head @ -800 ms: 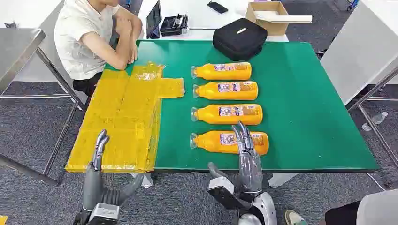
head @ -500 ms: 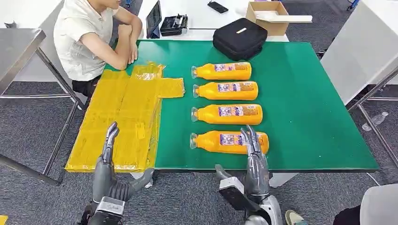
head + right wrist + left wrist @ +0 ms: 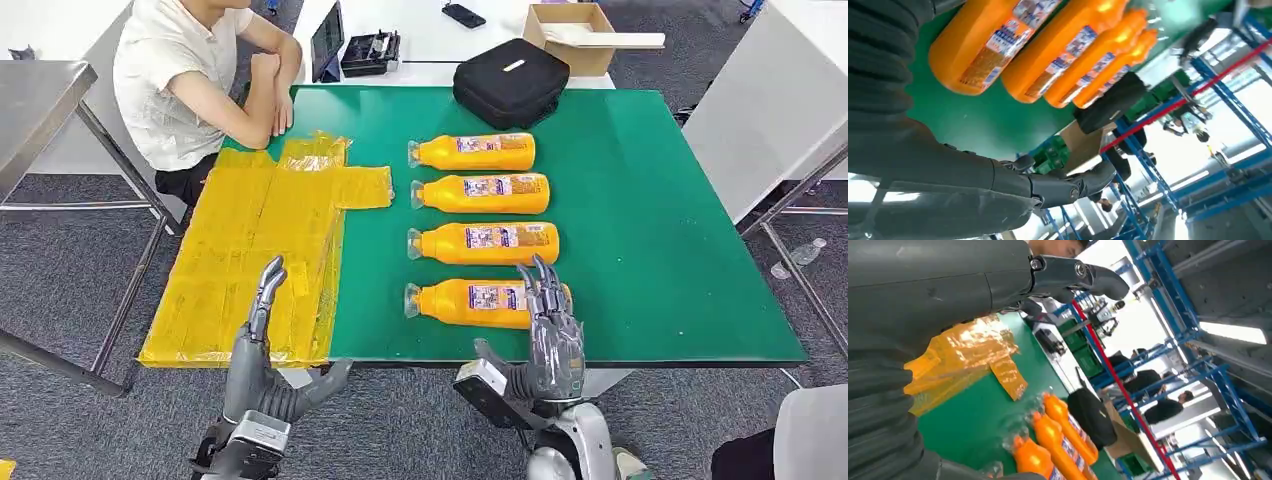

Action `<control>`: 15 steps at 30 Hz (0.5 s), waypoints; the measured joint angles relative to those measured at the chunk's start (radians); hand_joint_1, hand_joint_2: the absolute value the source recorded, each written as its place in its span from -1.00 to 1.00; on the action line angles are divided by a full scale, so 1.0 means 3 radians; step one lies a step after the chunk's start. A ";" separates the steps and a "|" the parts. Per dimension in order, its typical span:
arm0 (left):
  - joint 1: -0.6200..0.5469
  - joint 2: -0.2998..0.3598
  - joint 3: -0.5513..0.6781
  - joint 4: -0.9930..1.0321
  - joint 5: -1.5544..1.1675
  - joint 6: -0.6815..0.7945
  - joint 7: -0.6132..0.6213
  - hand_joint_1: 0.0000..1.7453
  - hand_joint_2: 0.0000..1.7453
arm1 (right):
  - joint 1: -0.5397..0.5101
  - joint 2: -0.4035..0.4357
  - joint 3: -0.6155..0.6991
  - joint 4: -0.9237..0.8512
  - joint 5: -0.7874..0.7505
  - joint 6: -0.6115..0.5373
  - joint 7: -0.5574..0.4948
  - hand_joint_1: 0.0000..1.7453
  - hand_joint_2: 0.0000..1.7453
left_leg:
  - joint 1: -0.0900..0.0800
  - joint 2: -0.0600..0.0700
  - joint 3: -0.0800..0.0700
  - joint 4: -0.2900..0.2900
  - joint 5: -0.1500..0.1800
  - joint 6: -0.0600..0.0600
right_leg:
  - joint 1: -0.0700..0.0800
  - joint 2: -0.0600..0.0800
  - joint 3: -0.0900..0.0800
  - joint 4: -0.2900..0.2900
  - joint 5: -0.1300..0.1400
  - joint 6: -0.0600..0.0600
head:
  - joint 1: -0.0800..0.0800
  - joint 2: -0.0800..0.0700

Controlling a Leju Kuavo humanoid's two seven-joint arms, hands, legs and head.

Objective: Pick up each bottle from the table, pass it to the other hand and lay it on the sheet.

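My right hand [image 3: 548, 335] stands upright at the table's near edge, fingers spread and empty, its tips in front of the base end of the nearest bottle [image 3: 470, 302]; from the head view I cannot tell whether they touch it. The right wrist view shows that bottle [image 3: 993, 42] from close by, smooth orange plastic with a printed label, apart from the thumb [image 3: 1063, 186]. My left hand [image 3: 262, 350] is also open and holds nothing, fingers straight up in front of the sheet [image 3: 260, 240], a crinkled glossy yellow film on the table's left part. The left wrist view adds the clear caps on three bottles. Four bottles lie in a row on their sides on the green table [image 3: 660, 230], caps toward the sheet. A person [image 3: 190, 80] sits at the far left corner.
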 measured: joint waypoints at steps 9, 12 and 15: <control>-0.0035 0.0001 -0.0042 0.0079 0.0041 -0.0029 -0.0018 -1.00 1.00 | -0.0077 -0.0139 -0.0003 0.0125 0.0273 -0.0003 0.0229 -1.00 1.00 | 0.0001 0.0000 0.0000 0.0000 0.0000 0.0000 | 0.0000 0.0000 -0.0002 0.0000 0.0000 0.0000 | -0.0001 0.0000; -0.0071 0.0011 -0.0078 0.0136 0.0066 -0.0053 -0.0027 -1.00 1.00 | -0.0133 -0.0268 -0.0028 0.0262 0.0345 -0.0009 0.0293 -1.00 1.00 | -0.0001 -0.0001 0.0000 0.0000 0.0000 0.0000 | -0.0001 0.0000 0.0000 0.0000 0.0000 0.0000 | -0.0001 0.0000; -0.0106 0.0019 -0.0100 0.0193 0.0104 -0.0056 -0.0051 -1.00 1.00 | -0.0174 -0.0412 -0.0078 0.0412 0.0509 -0.0039 0.0344 -1.00 1.00 | -0.0005 -0.0001 0.0000 0.0001 0.0000 0.0001 | -0.0004 0.0000 0.0001 0.0000 0.0001 0.0001 | -0.0001 0.0000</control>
